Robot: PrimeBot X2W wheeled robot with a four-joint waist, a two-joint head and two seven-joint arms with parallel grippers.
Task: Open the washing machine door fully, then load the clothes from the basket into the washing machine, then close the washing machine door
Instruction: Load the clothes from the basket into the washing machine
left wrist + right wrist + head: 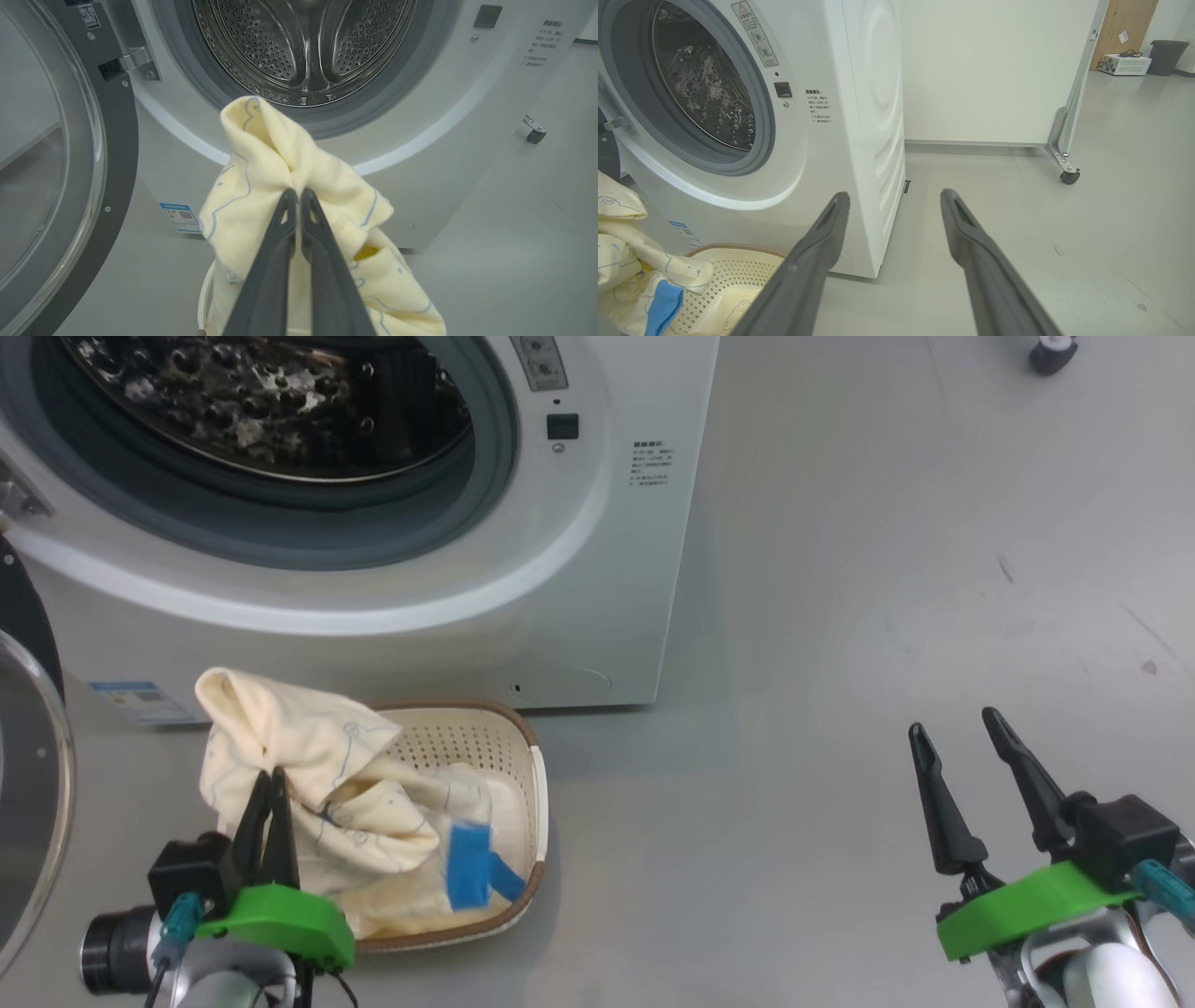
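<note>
Before the washing machine (560, 616), we see the left gripper (269, 775) clenched on the clothes (308, 737) above the basket (537, 775) on the grey floor (840, 616); the right gripper (954, 721) gapes empty; the washing machine door (117, 186) stands open.

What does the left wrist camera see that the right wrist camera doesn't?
Left wrist view: the left gripper shut on the clothes, held up before the drum, with the open door beside it. Right wrist view: the open right gripper, the basket and a dark bin far off. Shared: the washing machine and the cream clothes.
</note>
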